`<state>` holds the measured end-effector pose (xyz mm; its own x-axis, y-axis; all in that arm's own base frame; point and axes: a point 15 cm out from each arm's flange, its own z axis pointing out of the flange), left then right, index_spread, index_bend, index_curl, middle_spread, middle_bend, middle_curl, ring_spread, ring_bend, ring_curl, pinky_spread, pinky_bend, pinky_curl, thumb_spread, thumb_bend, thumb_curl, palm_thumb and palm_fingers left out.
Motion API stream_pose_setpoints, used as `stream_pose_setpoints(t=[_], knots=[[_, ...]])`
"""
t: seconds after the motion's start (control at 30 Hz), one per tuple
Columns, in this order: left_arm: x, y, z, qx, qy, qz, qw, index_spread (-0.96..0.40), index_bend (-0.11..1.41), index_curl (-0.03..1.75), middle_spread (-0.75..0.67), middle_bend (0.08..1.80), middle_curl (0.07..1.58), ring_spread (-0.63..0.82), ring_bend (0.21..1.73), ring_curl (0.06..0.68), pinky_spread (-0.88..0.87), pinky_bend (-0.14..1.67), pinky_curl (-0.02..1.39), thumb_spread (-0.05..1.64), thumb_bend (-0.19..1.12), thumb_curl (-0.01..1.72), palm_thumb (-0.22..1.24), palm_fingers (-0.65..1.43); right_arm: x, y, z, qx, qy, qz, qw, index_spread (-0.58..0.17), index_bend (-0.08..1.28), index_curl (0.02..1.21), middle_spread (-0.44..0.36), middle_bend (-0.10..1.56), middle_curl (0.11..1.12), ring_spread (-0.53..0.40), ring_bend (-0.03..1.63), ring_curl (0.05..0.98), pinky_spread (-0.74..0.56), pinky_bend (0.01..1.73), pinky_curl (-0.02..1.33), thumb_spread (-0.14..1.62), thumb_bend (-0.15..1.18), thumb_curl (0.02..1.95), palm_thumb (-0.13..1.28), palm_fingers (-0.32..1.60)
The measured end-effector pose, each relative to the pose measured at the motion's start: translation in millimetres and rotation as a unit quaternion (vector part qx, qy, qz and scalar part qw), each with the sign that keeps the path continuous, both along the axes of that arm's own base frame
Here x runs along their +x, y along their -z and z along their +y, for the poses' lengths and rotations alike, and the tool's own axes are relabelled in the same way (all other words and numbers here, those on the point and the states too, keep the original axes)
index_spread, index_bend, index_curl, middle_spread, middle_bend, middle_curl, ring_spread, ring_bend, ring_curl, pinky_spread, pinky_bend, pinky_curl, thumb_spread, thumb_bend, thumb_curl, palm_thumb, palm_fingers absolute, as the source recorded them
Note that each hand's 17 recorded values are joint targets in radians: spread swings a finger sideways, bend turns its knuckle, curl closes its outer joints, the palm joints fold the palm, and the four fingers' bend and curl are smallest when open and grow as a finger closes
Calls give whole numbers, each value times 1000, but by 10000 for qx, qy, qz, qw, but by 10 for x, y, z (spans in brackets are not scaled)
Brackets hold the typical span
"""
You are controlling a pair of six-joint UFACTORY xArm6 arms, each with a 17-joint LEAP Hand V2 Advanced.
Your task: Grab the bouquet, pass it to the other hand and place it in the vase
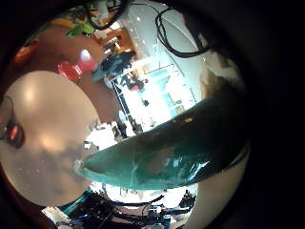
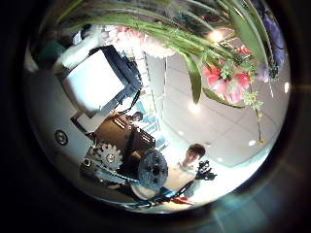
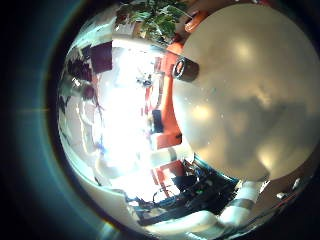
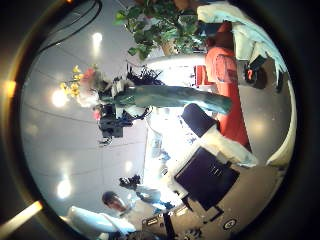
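Close against the left hand point(image 4: 112, 120) curled round it, bouquet point(image 4: 165, 97), right hand unclear.

Much of the bouquet and both hands stays out of sight

In the left little finger side palm view the bouquet point(image 1: 176, 143) shows only as a wrapped cone close to the palm, its flowers cut off at the edge and the fingers holding it unseen. The left thumb side palm view catches only leaves and pink blossoms point(image 2: 225, 78) along the rim, the stems running out of view. From the right thumb side palm view the left hand point(image 4: 118, 118) is too small to tell how its fingers lie round the wrap. The right hand's own fingers cannot be made out. A vase can be picked out on the round table.
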<state>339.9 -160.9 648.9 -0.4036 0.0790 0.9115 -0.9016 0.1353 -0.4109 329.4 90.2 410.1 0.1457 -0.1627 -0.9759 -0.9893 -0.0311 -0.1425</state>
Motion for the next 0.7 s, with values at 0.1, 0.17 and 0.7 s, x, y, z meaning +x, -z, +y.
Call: stream_pose_setpoints(t=[0.1,0.17,0.7], knots=[[143,-166,212,-26,-479,-284,9984,-609,984,735,-475,1259,948,-400,1612,623,-538,1246,1120,1088,224,761,1029,904,2,19,-9,15,14,36,10000,-397,429,676,-189,883,653,-250,1219,545,-424,1043,731,1006,-27,745,800,453],[228,-263,300,-51,-766,-426,9961,-619,981,774,-477,1273,952,-397,1626,625,-545,1248,1146,1095,220,776,1029,890,19,28,-18,11,44,39,10000,-411,436,668,-185,844,635,-246,1175,526,-353,972,719,1004,-27,720,797,346],[531,-307,904,319,-2381,-1450,9598,-674,891,1054,-469,1334,953,-374,1681,619,-580,1236,1279,1123,183,871,1030,848,307,-92,140,343,350,203,9986,-348,187,448,9,405,408,80,719,319,339,770,556,1002,-28,579,736,-28]])
